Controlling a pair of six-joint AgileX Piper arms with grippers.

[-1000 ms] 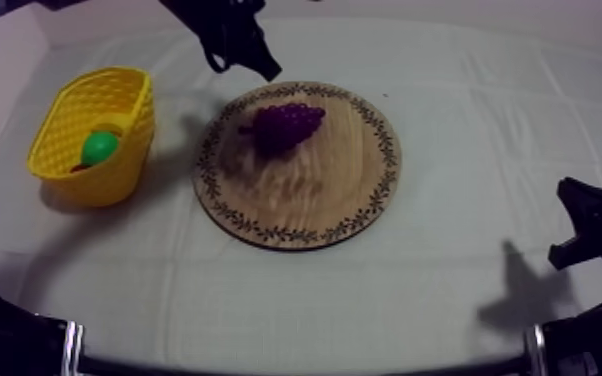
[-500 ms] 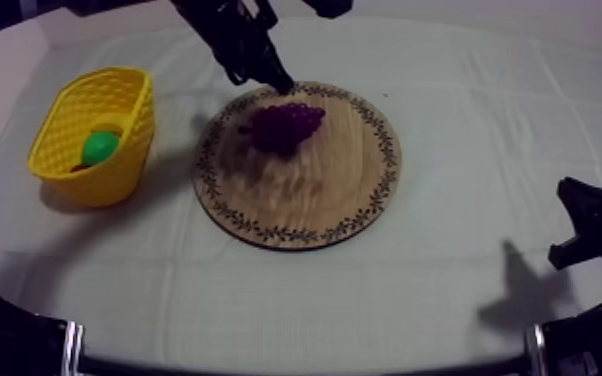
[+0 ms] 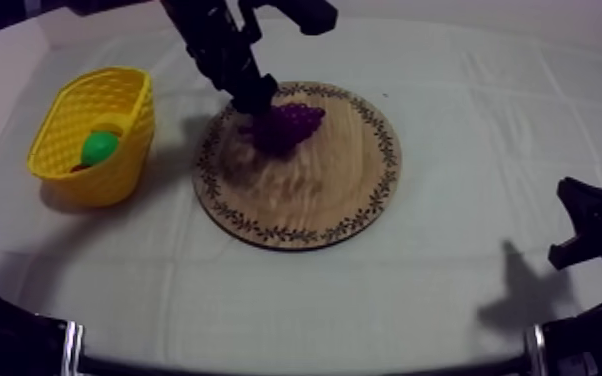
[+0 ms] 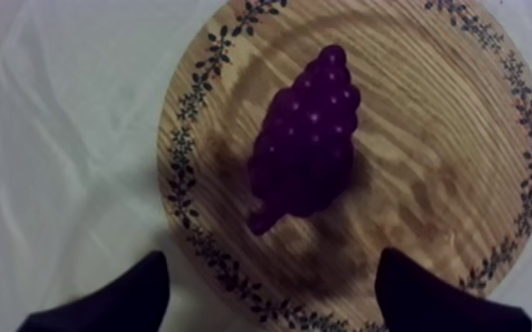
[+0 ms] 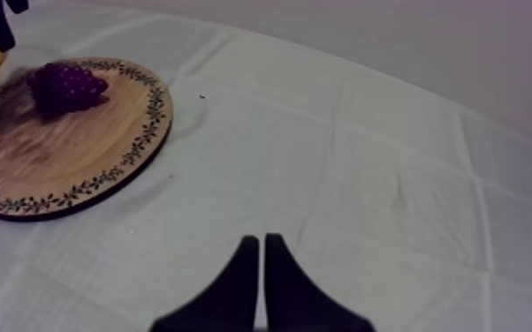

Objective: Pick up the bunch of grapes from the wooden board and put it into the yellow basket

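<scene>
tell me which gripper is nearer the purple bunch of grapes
Left. The left gripper hangs open just over the purple bunch of grapes on the round wooden board; the right gripper rests shut over bare grey-white cloth, well off the board.

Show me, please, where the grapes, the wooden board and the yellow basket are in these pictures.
grapes (image 4: 309, 146): left wrist view, middle of the bunch.
wooden board (image 3: 310, 200): top view, bare wood beside the grapes.
yellow basket (image 3: 115, 182): top view, its outer wall.
</scene>
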